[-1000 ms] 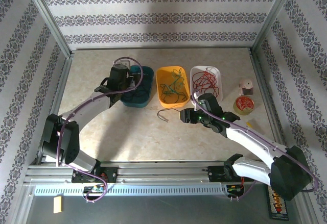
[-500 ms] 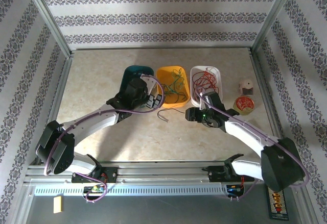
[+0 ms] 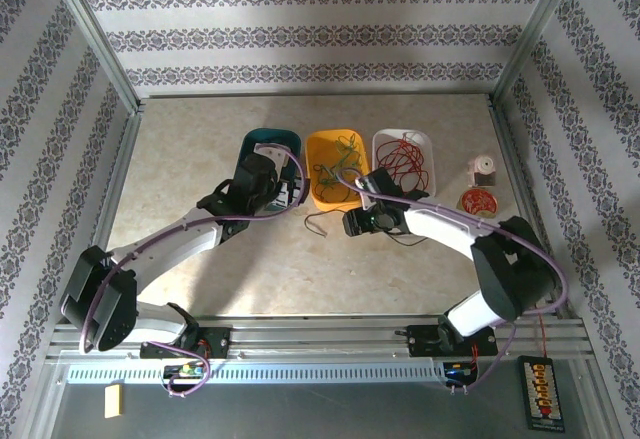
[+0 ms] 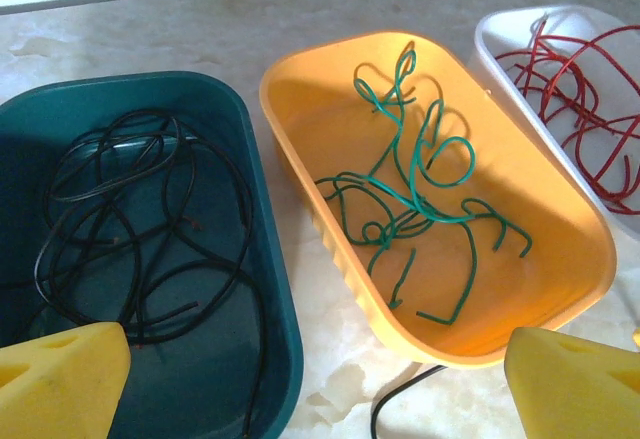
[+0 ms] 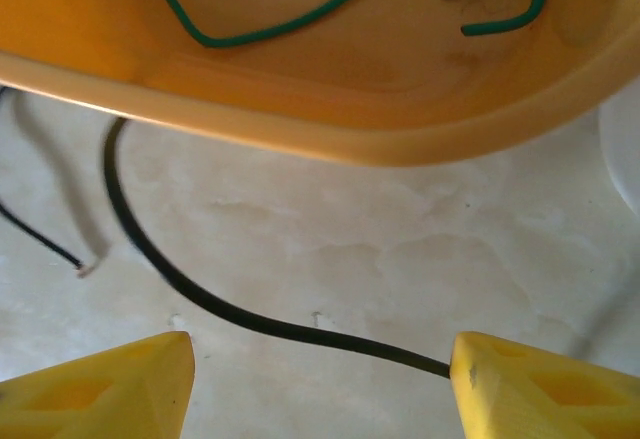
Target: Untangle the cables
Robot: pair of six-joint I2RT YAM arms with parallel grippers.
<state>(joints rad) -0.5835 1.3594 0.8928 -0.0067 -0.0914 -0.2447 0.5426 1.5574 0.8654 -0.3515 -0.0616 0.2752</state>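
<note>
- Found the left gripper (image 4: 315,387) released, yellow fingertips (image 4: 62,379) spread wide with nothing gripped between them.
- Saw black cables (image 4: 130,229) looped in a teal bin (image 4: 270,299) just ahead of it, toward the left finger.
- Saw green cables (image 4: 420,209) tangled in an orange bin (image 4: 320,109) ahead, toward the right finger, just beside the teal bin.
- Noted red cables (image 4: 580,99) in a white bin (image 4: 492,31) farther to the right, past the orange bin.
- Caught a stretch of a loose black cable (image 4: 395,414) on the table (image 4: 335,369) between those fingers, just beneath the orange bin's near rim.
- Found the right gripper (image 5: 318,389) released as well, fingers well apart and low over the table.
- Traced the loose black cable across the bare table between its fingers, curving from ahead on the left down to the right fingertip; could not tell whether cable and finger touched.
- Spotted a thinner black stretch with a bare tip off to that gripper's left; could not tell whether it belonged to the same cable.
- Saw the orange bin's rim just ahead of the right gripper, with green pieces inside.
- From above, saw the loose black cable on the table between the two grippers, near both.
- Noted a reel (image 3: 478,200) of red wire well behind the right gripper, beside its arm.
</note>
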